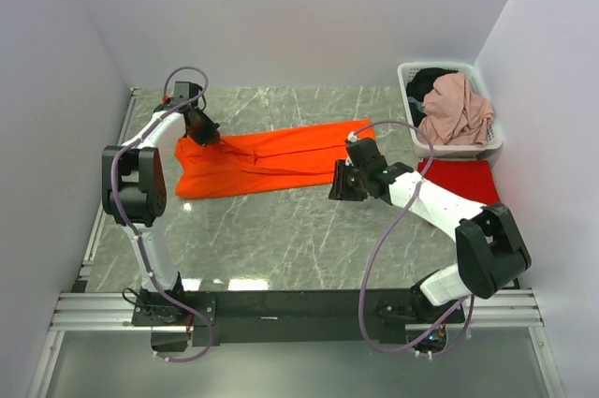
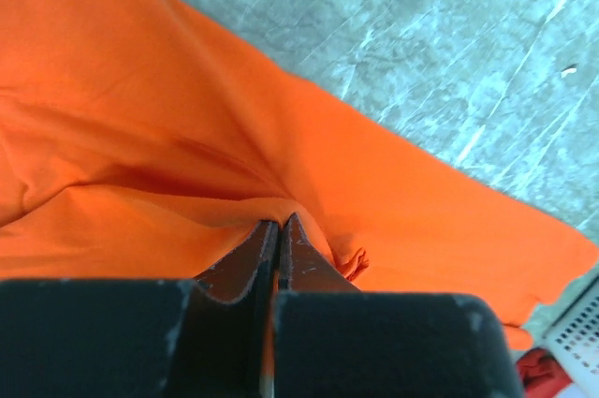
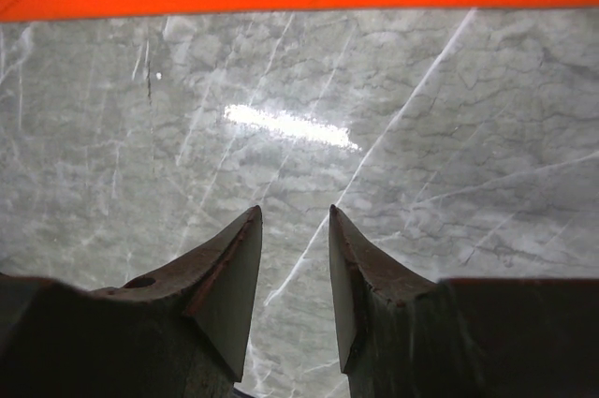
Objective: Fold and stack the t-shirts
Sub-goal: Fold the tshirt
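Your left end effector point(image 2: 279, 227) is pinching the orange t-shirt point(image 1: 271, 156) at one end; its long axis runs towards your right end effector point(image 3: 294, 220), spread over the tabletop point(image 3: 449, 136), cloth edge just ahead

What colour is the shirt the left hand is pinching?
Bright orange. The t-shirt shows best in the left wrist view.

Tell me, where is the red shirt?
In the top view, the red shirt lies flat at the right side of the table, right beside the white basket of clothes, on the side nearer the robot.
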`<state>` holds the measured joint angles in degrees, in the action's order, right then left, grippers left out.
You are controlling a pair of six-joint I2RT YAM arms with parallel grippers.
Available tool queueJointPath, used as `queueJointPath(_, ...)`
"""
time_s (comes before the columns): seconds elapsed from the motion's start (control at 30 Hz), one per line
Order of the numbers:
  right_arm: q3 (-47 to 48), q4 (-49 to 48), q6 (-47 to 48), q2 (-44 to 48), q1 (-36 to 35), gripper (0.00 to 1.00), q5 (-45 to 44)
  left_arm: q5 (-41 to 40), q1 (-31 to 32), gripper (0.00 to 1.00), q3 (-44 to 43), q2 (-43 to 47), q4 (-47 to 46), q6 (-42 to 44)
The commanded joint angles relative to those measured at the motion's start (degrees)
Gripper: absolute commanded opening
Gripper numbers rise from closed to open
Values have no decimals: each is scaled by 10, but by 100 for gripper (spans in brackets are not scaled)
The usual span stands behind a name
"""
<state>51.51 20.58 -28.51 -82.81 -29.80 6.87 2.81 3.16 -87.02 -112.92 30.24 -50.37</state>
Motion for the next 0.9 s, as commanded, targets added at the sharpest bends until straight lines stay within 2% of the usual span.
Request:
queueJointPath(0.0, 38, -13, 22, -17, 8, 41, -20, 18, -6, 4, 10, 11, -47, -23)
queueJointPath(0.37, 175, -36, 44, -169, 10, 22, -8, 11, -21, 4, 46, 22, -81, -61)
queueJointPath(0.6, 228, -58, 31, -242, 9, 18, 48, 5, -25, 9, 45, 10, -86, -66)
queueJointPath(0.67, 232, -69, 25, -257, 9, 18, 62, 11, -25, 17, 38, 7, -86, -56)
queueJointPath(0.7, 233, -71, 22, -263, 8, 18, 64, 13, -25, 29, 38, 9, -86, -53)
queueJointPath(0.77, 238, -77, 20, -277, 9, 19, 67, 17, -24, 39, 48, 21, -94, -39)
queueJointPath(0.8, 239, -78, 16, -281, 9, 18, 66, 14, -25, 51, 51, 40, -95, -34)
queueJointPath(0.87, 243, -85, 13, -293, 8, 19, 65, -2, -25, 61, 63, 64, -87, -19)
